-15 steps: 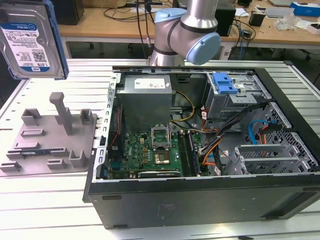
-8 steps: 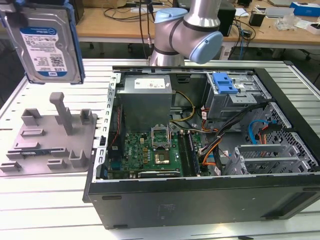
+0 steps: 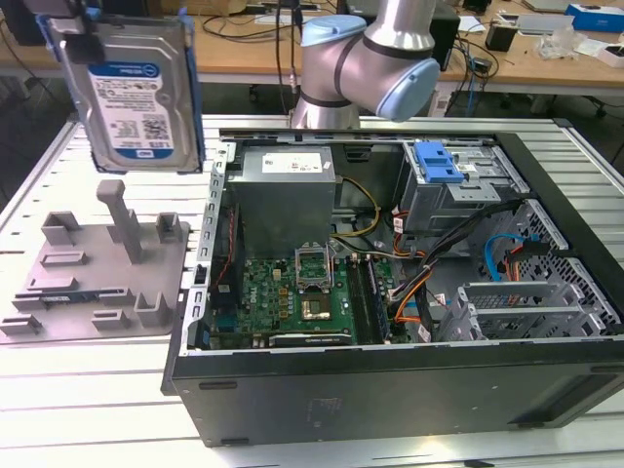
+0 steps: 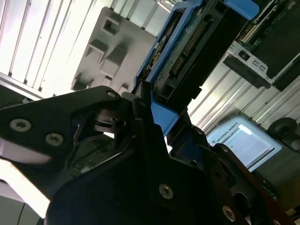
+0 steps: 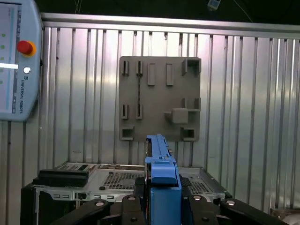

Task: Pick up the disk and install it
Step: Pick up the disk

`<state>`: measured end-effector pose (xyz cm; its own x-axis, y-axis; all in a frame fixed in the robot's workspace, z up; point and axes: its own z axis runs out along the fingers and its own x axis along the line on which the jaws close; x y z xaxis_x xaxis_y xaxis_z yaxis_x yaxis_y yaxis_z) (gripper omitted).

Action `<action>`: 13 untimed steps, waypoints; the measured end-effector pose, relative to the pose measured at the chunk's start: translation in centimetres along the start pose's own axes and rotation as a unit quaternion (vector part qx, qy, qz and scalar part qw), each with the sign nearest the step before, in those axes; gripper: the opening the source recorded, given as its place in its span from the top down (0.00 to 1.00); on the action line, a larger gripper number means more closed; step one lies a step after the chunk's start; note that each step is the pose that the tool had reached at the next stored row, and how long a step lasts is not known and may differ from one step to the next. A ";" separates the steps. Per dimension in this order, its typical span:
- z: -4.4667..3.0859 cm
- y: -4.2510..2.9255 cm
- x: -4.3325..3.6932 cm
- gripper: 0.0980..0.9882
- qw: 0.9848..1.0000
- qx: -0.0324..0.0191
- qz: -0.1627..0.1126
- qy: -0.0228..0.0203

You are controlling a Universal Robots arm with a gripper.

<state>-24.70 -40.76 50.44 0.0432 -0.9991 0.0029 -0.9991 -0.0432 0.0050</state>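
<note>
Blue-framed disk (image 3: 132,93) in pincer (image 5: 161,190), high above grey tray (image 3: 97,263)

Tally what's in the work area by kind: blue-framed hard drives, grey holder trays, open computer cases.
Blue-framed hard drives: 1, the disk, clamped in the gripper
Grey holder tray: 1
Open computer case: 1
Total: 3

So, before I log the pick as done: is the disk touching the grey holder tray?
Apart. In the exterior view the disk hangs in the air above the grey holder tray, a gap showing between its lower edge and the tray's post.
</note>
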 end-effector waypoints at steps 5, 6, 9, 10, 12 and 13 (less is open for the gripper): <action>0.00 -2.94 0.96 0.70 1.000 0.000 0.000 0.000; -0.01 -3.81 1.24 0.70 1.000 0.000 0.000 0.000; -0.02 -5.79 1.83 0.70 1.000 0.000 0.000 0.000; -0.02 -6.21 1.96 0.70 1.000 0.000 0.000 0.000; -0.02 -7.37 2.31 0.70 1.000 0.000 0.000 0.000; -0.02 -7.94 2.48 0.70 1.000 0.000 0.000 0.000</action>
<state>-16.66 -42.89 50.43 0.0430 -0.9991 0.0027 -0.9991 -0.0430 0.0048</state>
